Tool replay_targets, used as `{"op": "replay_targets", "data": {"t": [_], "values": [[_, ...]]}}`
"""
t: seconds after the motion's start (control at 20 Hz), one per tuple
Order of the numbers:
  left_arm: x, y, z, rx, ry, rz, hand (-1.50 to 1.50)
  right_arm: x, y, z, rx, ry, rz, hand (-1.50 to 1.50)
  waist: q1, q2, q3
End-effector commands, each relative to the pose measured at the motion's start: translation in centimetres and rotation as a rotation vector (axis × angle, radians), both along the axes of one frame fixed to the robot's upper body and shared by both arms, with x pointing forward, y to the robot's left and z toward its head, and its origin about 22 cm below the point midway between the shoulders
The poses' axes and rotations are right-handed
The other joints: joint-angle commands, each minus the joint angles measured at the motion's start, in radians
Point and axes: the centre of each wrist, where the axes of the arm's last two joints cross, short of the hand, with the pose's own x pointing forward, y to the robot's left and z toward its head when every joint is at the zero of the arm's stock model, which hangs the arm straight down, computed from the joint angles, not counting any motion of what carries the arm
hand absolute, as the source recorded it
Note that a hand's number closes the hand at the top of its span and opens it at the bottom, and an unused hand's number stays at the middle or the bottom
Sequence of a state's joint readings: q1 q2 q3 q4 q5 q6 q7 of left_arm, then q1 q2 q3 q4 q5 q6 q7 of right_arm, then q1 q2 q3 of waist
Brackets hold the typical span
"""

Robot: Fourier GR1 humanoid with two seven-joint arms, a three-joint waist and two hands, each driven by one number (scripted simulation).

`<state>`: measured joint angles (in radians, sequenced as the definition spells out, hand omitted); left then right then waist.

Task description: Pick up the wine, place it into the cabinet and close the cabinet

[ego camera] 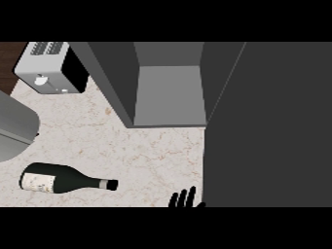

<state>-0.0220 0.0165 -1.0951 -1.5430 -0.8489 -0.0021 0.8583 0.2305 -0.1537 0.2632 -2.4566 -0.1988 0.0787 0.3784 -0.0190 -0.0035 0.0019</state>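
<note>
Pale marbled stone counter carries the dark green glass wine bottle on its side at seven o'clock, ungrasped. Grey cabinet at twelve stands open. Right hand, fingers straight and spread, must likely reach left first; pickup not begun.

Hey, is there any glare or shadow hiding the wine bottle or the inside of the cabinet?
Head view: wine bottle lies evenly lit, no glare, label readable as a pale patch; cabinet interior is plain grey, unshadowed; its open door is a flat dark slab.
</note>
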Motion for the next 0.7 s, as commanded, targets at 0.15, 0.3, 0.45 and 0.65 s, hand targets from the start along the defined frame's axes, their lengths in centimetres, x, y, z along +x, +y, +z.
{"op": "replay_targets", "data": {"t": [0.15, 0.3, 0.45, 0.65], "values": [[3.7, 1.9, 0.5, 0.014, -0.089, 0.005, -1.5, -4.1, -1.1, 3.6, 0.073, -0.055, 0.025, -1.5, 0.004, 0.001, -0.002], [4.4, 3.9, -0.4, 0.03, -0.091, 0.031, -1.5, -3.8, -1.5, 3.2, 0.065, -0.07, 0.032, -1.5, 0.004, 0.002, -0.002], [4.8, 5.3, 0.0, 0.069, -0.094, 0.021, -1.5, -4.6, -0.4, 3.6, 0.101, -0.066, 0.017, -1.5, 0.004, -0.001, -0.003], [7.6, 9.1, -0.9, 0.079, -0.082, 0.035, -1.5, -3.5, -0.9, 1.7, 0.081, -0.055, 0.016, -1.5, 0.003, 0.002, -0.002]]}}
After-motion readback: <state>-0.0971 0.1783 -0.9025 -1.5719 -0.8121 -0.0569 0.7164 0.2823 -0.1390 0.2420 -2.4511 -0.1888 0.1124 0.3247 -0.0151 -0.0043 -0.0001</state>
